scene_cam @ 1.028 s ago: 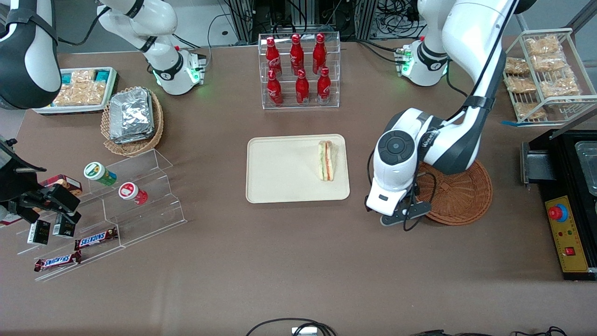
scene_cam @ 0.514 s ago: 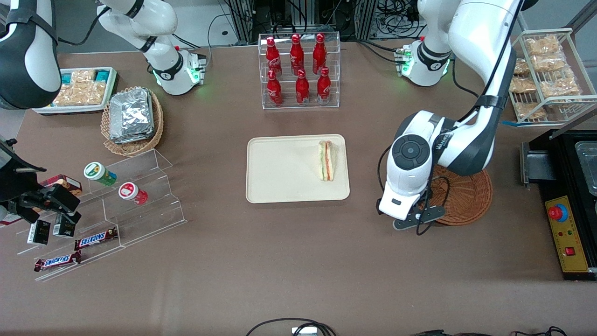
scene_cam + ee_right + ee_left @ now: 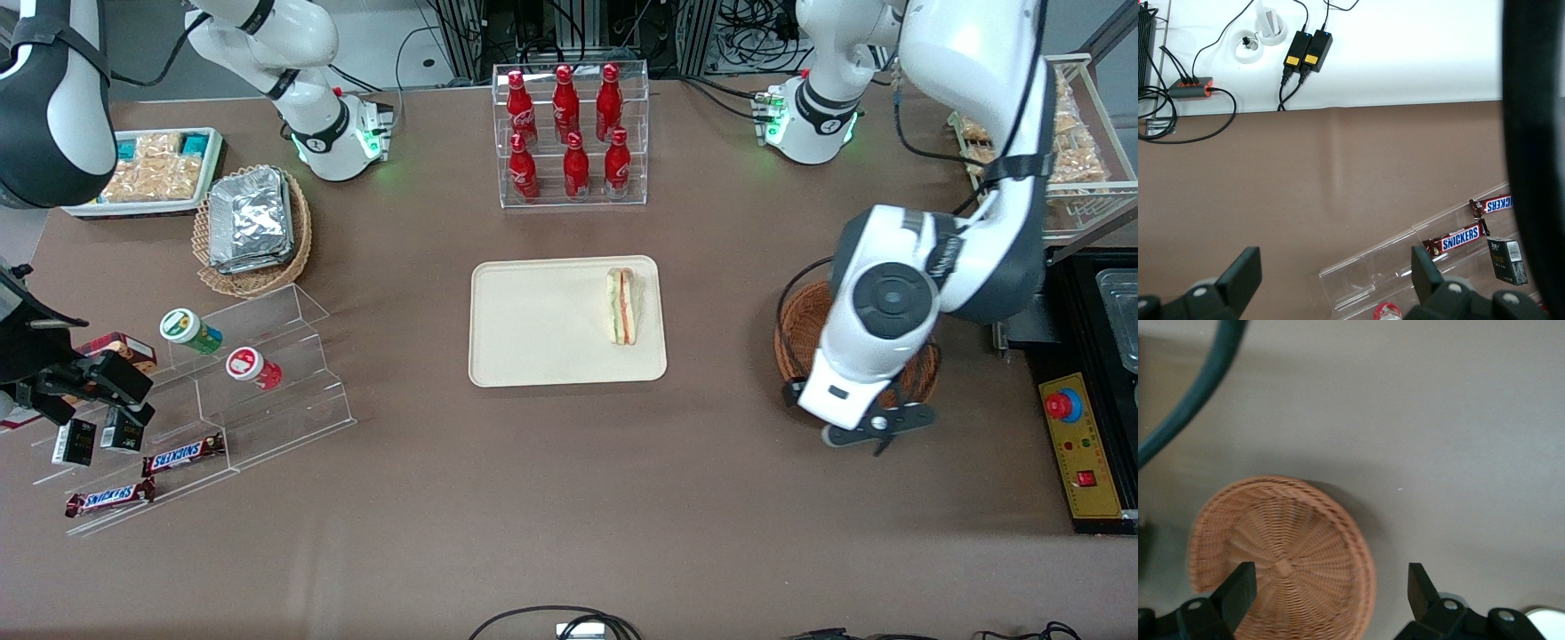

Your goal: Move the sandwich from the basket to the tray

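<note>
**Sandwich on the tray, gripper above the basket**

Front view: the sandwich (image 3: 621,307) lies on the tray (image 3: 533,329), at its edge nearest the basket (image 3: 798,331). The gripper (image 3: 876,427) hangs over the basket's nearer rim.

Left wrist view: fingers (image 3: 1239,589) spread wide — nothing between them — above the basket (image 3: 1285,553), which holds nothing.

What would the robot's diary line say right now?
sandwich: on tray | basket: empty | gripper: jaws open, above basket
</note>
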